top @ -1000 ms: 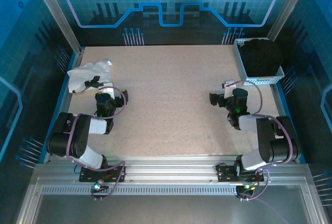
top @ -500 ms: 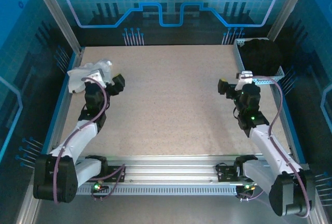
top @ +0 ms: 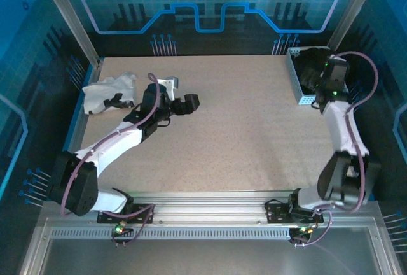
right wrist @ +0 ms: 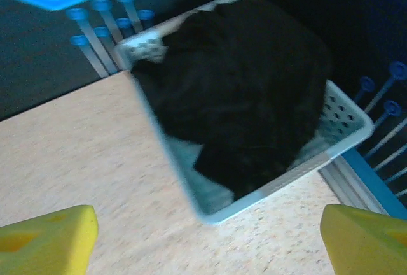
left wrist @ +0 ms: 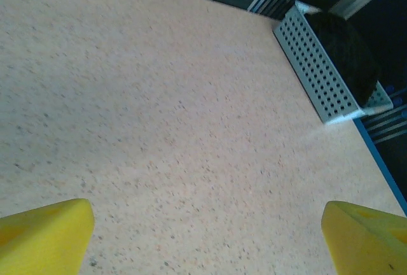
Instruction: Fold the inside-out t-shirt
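Workcell layout with both arms reaching out over the speckled table (top: pixel 241 141). Left pincer (top: pixel 191 102) hangs above bare tabletop with its jaws spread wide and nothing held; in the left wrist view its yellow fingertips (left wrist: pixel 41 240) sit at the opposite lower corners with only table surface between them. Right pincer (right wrist: pixel 203 243) is likewise wide open and empty, its yellow fingertips (right wrist: pixel 365 240) framing tabletop and the near corner of a perforated white basket (right wrist: pixel 280 189). The inside-out t-shirt (right wrist: pixel 241 90), a bunched black mass, lies inside this basket directly ahead of the right pincer and near it, heaped above the rim; the right wrist view, somewhat blurred, shows no fingertip touching the cloth. A small pale patch shows at the far edge of the shirt, too blurred to identify. Seen from the left pincer, the basket and its black contents stand well apart, ahead and to the right, at the far corner of the table. A crumpled white garment (top: pixel 105 90) lies on the table behind the left pincer, to the left of its wrist and apart from its fingers.
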### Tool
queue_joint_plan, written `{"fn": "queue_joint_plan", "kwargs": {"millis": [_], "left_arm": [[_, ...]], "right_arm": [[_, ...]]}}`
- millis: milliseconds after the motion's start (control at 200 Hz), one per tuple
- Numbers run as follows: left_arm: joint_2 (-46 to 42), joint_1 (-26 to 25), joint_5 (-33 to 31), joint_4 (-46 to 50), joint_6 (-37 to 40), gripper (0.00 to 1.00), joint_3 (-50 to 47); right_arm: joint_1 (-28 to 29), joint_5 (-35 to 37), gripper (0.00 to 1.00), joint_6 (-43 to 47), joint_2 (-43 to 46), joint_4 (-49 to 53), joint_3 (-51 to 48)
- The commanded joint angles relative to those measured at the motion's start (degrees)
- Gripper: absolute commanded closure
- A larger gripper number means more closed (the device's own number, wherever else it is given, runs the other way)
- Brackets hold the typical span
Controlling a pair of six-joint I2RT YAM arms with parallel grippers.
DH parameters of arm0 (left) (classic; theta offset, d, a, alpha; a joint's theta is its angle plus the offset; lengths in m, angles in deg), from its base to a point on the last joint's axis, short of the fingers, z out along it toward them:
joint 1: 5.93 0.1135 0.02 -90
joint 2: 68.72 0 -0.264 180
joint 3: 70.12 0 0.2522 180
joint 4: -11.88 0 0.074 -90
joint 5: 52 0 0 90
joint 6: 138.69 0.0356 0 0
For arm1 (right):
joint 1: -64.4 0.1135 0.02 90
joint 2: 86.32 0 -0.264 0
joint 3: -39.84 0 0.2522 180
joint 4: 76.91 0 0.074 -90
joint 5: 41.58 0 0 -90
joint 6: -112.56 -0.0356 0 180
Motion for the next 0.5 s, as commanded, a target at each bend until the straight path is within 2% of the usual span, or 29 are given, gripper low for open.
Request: {"fn": "queue_joint_plan", "kwargs": {"millis": [0, 235, 495], "left_arm": [[0.8, -1.6, 1.2, 2.8, 1.1, 0.07, 1.9], [0.3, -2.3, 0.2, 3.6, 1.7, 0.06, 1.8], [-1.1, -2.4, -0.8, 4.0, 2.1, 0.06, 1.1]], "right_arm": [[-2.9, 1.2, 0.10, -4.5, -10.8, 6.8, 7.7], [-3.0, 3.0, 0.10, -6.8, -32.4, 13.3, 28.2], [-2.0, 0.3, 0.12, -9.7, -49.8, 21.6, 47.5]]}}
